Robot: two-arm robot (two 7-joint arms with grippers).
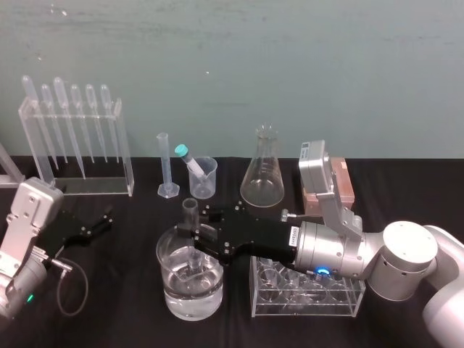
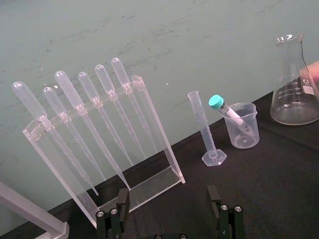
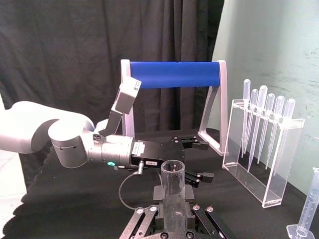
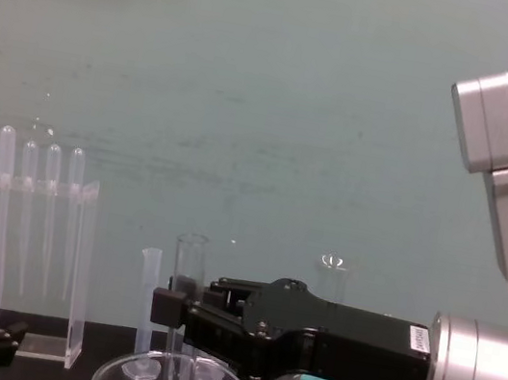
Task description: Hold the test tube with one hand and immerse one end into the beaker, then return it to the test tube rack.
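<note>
One test tube (image 1: 191, 217) in the right jaws' firm grip, lower end seemingly in the part-filled beaker (image 1: 171, 290).

The test tube (image 1: 190, 216) is clear, smooth, glossy glass, as are the beaker (image 1: 170, 283) and the conical flask (image 1: 262, 177); the right gripper (image 1: 194, 243) is matt black, its arm brushed silver metal running into glossy white shells; the table (image 1: 109, 304) wears matt black cloth; the pipette stand (image 1: 125, 156) is clear polished acrylic, its pipettes (image 1: 75, 98) cloudy plastic; the test tube rack (image 1: 345, 187) looks clear acrylic too; the wall (image 1: 304, 65) is dull, scuffed teal paint.
</note>
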